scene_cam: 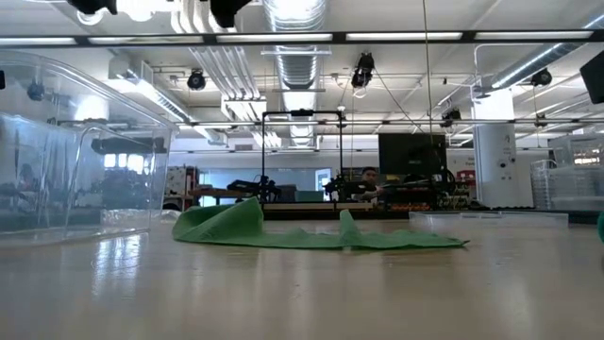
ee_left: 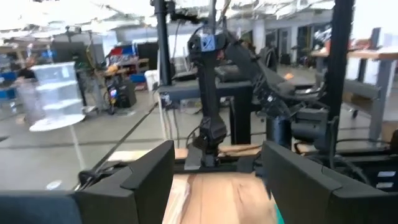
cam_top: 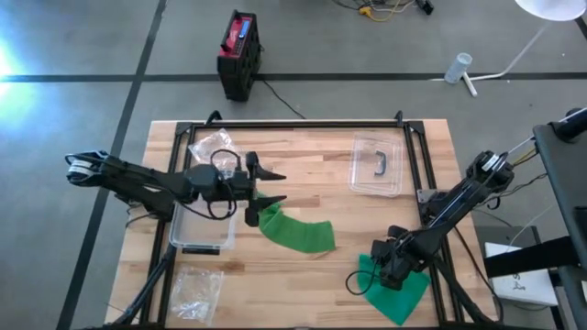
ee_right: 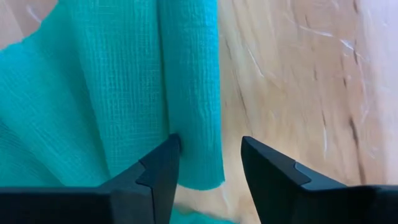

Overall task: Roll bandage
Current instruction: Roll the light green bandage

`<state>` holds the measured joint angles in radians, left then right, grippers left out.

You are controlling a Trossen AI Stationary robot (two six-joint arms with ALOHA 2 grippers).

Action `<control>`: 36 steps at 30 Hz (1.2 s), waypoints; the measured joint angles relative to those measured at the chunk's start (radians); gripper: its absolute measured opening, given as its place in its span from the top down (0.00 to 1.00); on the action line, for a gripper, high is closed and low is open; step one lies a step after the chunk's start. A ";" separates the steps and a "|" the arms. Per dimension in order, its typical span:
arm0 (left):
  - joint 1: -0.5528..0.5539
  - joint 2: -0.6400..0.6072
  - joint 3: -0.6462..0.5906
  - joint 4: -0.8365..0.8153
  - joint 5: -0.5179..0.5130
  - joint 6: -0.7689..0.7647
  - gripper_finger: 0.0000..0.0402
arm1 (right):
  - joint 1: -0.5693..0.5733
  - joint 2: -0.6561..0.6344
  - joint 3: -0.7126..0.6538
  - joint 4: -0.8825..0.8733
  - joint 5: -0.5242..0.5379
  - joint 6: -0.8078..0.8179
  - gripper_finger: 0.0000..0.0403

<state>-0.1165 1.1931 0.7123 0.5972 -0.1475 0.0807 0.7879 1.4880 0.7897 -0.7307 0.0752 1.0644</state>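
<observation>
- A green bandage (cam_top: 295,232) is seen lying spread on the wooden table (cam_top: 312,165), near its middle; this bandage is taken as the landmark for the places below.
- In the low view the bandage (scene_cam: 311,234) is shown flat on the tabletop, with one end raised in a loose fold and a small peak near its middle.
- The left gripper (cam_top: 271,186) is held just beside the bandage's folded end, on the side toward the table's far edge, raised above the wood; its fingers (ee_left: 146,180) are seen apart and nothing is held between them.
- A second piece of green bandage cloth (cam_top: 396,291) lies well apart from the first bandage, by the table's near right corner, just short of the table's edge.
- The right gripper (cam_top: 385,272) is placed down on that second piece; in the right wrist view its fingers (ee_right: 155,171) are seen apart, with a rolled edge of the cloth (ee_right: 193,99) lying between them and one finger touching the fold. A firm clamp on the cloth cannot be confirmed.
- A clear lid with a dark handle (cam_top: 378,165) rests beyond the bandage, toward the far right of the table.
- A clear plastic bin (cam_top: 204,220) stands just beside the bandage on its left, under the left arm.
- A crumpled clear plastic bag (cam_top: 196,289) lies near the table's front-left corner, apart from the bandage.
</observation>
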 joint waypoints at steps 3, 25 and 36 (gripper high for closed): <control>0.000 0.029 -0.042 0.088 0.000 0.000 0.42 | 0.000 0.009 -0.003 0.020 0.000 -0.029 0.60; 0.021 0.146 -0.127 0.170 -0.011 -0.075 0.42 | -0.138 -0.098 0.128 -0.251 0.228 -0.196 0.96; 0.013 0.258 -0.127 0.318 0.053 -0.180 0.40 | -0.336 -0.060 0.346 -0.311 0.525 -0.669 0.98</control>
<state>-0.1035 1.4515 0.5848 0.9156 -0.0940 -0.0991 0.4515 1.4277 1.1354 -1.0412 0.6006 0.3959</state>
